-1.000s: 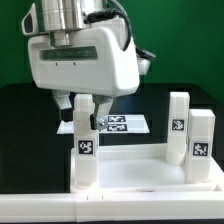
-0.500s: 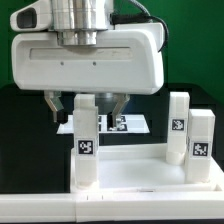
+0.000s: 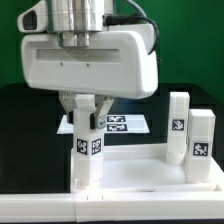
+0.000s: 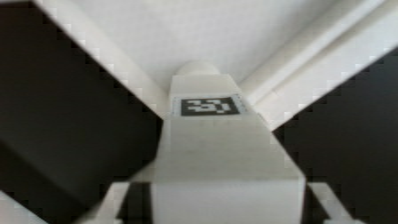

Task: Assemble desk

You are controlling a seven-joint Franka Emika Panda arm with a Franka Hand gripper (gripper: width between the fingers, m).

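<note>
Seen from outside: white hand hanging under a big glossy housing, its two fingers pressed against the sides of an upright leg at the near corner of the tabletop on the exterior view's left. Clamped on that leg, by all appearance. Standing on the same tabletop toward the exterior view's right: two more legs, close together, one just behind the other. Tabletop lying flat on the black bench, close to its near edge. Behind it, partly hidden by the hand: the marker board, flat on the bench.

Seen only from the wrist: the held leg foreshortened from above, running away from the lens, a square tag near its far end, white edges of the tabletop below it forming an angle against the dark bench. Not visible there: the other legs, the marker board.

White plastic throughout the kit, matte. Legs square in section, blocky, each bearing a black-and-white square tag. Tabletop wide, flat, rectangular. Bench surface dark and smooth. Whether the held leg is seated in its socket: cannot tell.
</note>
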